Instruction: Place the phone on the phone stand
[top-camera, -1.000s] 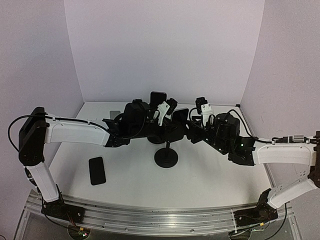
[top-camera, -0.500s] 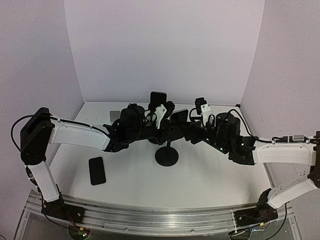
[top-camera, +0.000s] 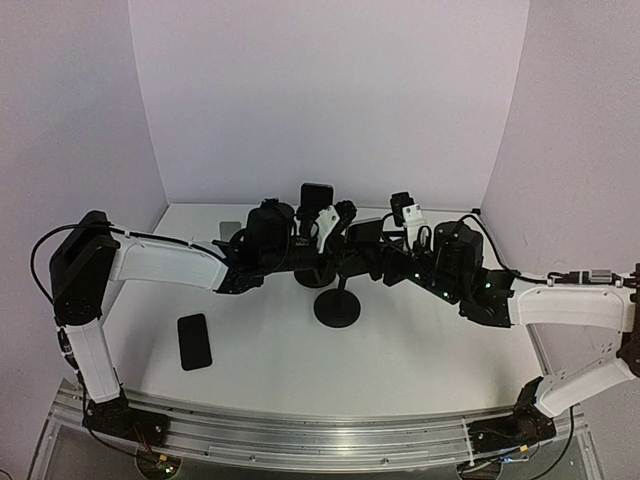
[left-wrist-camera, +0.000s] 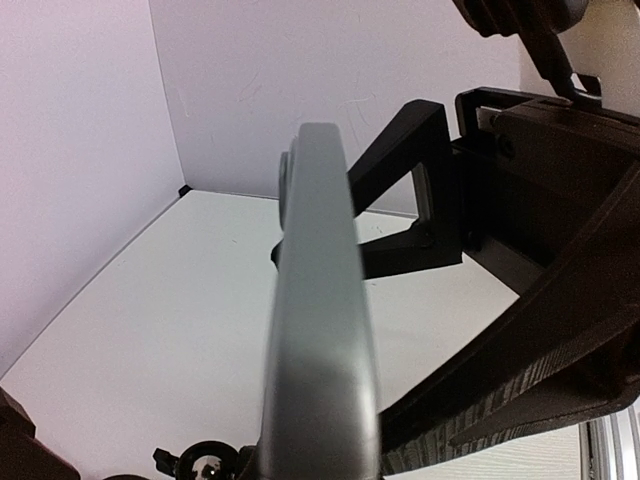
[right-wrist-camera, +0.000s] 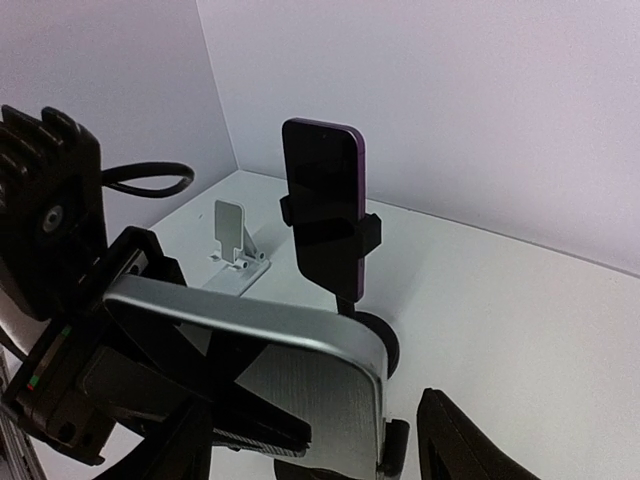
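Task not done. The silver phone (top-camera: 361, 232) is aloft at mid frame in the top view, above the black stand (top-camera: 337, 308), whose round base and pole show just below it. The stand's top is hidden under the two grippers, so I can't tell if the phone touches the cradle, and nothing shows it seated. The left gripper (top-camera: 335, 240) looks pinched on the phone: in the left wrist view the phone runs edge-on up the centre, with one finger (left-wrist-camera: 520, 380) meeting its face low down. The right gripper (right-wrist-camera: 320, 445) is spread, with fingers (right-wrist-camera: 465, 440) at the bottom corners of its view, the phone's lower end between them and a gap on the right side. What's left, judged from this: line up, lower into the cradle, let go, back out. Around: a purple phone (right-wrist-camera: 322, 205) already clamped upright in another mount behind, at upper centre of the right wrist view; a small white stand (right-wrist-camera: 236, 243) to its left near the back wall; a dark phone (top-camera: 194, 341) flat on the table (top-camera: 430, 350) at lower left, well apart. The main obstruction is crowding. Both wrists are packed over the stand top and the purple phone's mount sits close behind, so there's little room to tilt the phone.
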